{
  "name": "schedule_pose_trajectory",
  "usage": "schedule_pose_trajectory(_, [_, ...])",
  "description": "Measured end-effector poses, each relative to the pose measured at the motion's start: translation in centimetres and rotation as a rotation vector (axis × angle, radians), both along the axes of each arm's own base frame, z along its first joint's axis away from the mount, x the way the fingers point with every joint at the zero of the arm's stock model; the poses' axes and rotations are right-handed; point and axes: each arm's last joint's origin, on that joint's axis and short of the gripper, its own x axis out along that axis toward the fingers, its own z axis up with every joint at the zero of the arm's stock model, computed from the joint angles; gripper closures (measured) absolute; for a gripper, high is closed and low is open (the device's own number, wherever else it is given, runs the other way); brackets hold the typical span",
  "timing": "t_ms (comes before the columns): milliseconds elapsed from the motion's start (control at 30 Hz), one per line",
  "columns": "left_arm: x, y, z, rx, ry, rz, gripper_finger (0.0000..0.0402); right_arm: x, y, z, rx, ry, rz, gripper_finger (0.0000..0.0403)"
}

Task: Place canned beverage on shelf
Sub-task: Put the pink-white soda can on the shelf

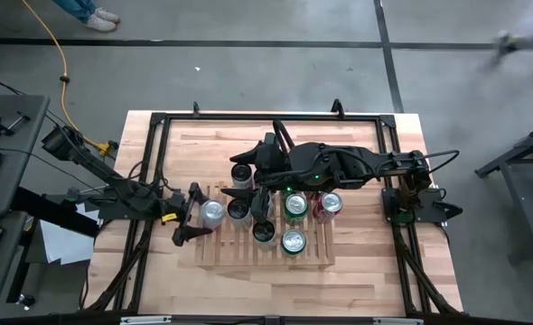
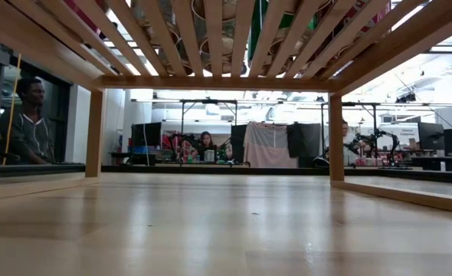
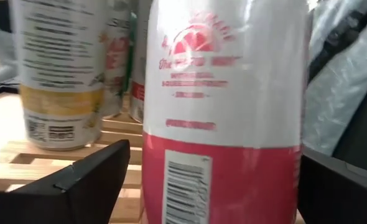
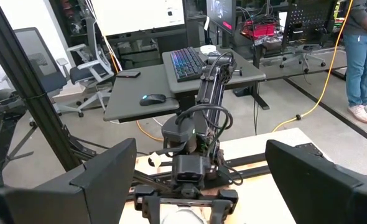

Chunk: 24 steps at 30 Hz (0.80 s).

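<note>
Left end effector (image 1: 197,214) spread wide around the pink-and-white can (image 1: 213,212), which stands on the shelf (image 1: 321,253) at its left end; I see no grip. Risk: a finger clips it on retreat, toppling it into neighbours. Right end effector (image 1: 259,206) gapes, empty, over the shelf.

site: robotics lab / open workshop | floor: bare concrete (image 1: 248,72) with taped lines | gear: desk (image 4: 190,81) with keyboard (image 4: 186,62) and mouse, office chair (image 4: 87,74), more robot arms (image 2: 371,142) on benches | people: seated at workstations (image 2: 207,146)
</note>
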Motion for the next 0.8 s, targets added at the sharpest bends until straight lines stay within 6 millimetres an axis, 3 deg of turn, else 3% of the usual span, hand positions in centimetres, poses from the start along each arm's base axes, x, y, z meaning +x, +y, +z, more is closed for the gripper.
schedule_pose_trajectory(800, [0.04, 0.07, -0.12, -0.013, 0.035, 0.028, 0.0002, -0.01, 0.0, -0.08, 0.017, 0.006, -0.003, 0.0062])
